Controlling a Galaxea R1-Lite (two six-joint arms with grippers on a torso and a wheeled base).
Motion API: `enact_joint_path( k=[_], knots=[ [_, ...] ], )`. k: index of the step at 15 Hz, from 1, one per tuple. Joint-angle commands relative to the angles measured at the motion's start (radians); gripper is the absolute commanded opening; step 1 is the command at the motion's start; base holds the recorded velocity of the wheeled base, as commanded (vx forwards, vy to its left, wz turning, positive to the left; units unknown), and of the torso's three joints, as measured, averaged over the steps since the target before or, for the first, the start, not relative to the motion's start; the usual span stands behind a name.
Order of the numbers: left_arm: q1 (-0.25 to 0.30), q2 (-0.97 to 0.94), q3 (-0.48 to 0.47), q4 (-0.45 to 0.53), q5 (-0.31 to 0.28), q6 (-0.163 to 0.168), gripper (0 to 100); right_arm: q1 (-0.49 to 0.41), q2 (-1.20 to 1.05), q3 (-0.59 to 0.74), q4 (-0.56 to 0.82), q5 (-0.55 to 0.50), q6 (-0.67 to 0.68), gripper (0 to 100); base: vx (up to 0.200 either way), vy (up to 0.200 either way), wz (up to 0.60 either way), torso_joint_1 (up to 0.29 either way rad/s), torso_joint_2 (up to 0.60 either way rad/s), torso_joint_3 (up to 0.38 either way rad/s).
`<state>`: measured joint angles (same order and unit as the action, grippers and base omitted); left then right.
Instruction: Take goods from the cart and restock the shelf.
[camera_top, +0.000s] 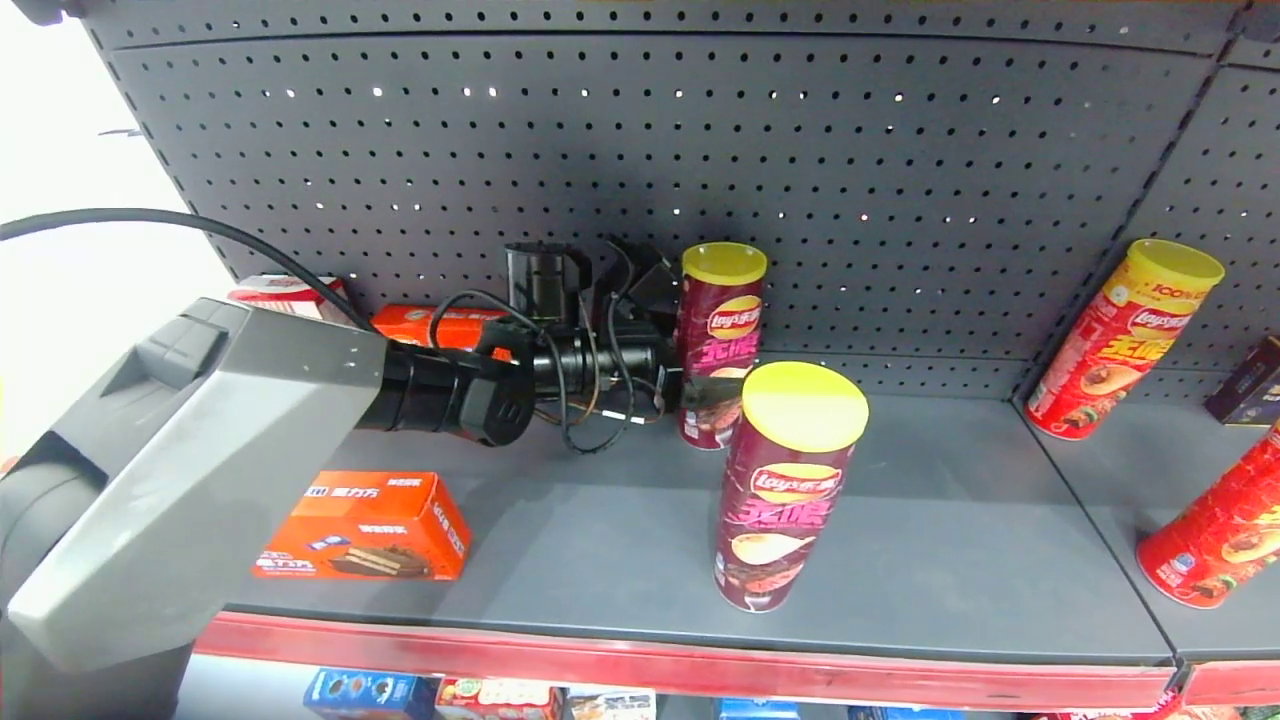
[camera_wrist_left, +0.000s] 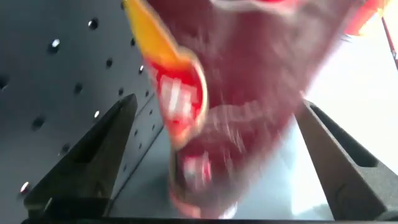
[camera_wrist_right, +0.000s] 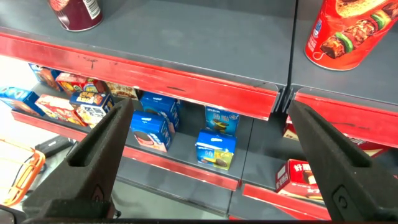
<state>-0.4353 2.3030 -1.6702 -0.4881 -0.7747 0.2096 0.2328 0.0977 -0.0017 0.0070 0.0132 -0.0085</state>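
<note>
- We see the left gripper (camera_wrist_left: 216, 102) with its jaws spread wide, one finger on each side of the rear maroon can (camera_top: 722, 340). A strip of shelf shows between the can and one finger.
- The rear maroon can stands upright, yellow lid up, at the back of the grey shelf (camera_top: 950, 540), close to the pegboard (camera_top: 850, 150).
- In front of the rear maroon can and slightly to its right stands a front maroon can (camera_top: 790, 490), near it but apart.
- To the left of the rear maroon can, behind the arm, an orange box (camera_top: 440, 322) lies by the pegboard.
- A second orange box (camera_top: 370, 530) lies well to its front-left.
- Well to its right, two red cans (camera_top: 1125, 335) occupy the next bay.
- The right gripper (camera_wrist_right: 208, 106) hangs lower than the rear maroon can, its jaws wide and holding nothing. It faces the red rail (camera_wrist_right: 186, 81) and the blue boxes (camera_wrist_right: 214, 149).
</note>
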Motion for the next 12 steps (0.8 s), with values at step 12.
enact_joint_path(
  k=[12],
  knots=[
    [0.027, -0.261, 0.201, 0.243, 0.295, 0.252, 100, 0.0, 0.002, 0.0, 0.001, 0.001, -0.001, 100, 0.0, 0.0, 0.0, 0.0, 0.0, 0.0]
  ],
)
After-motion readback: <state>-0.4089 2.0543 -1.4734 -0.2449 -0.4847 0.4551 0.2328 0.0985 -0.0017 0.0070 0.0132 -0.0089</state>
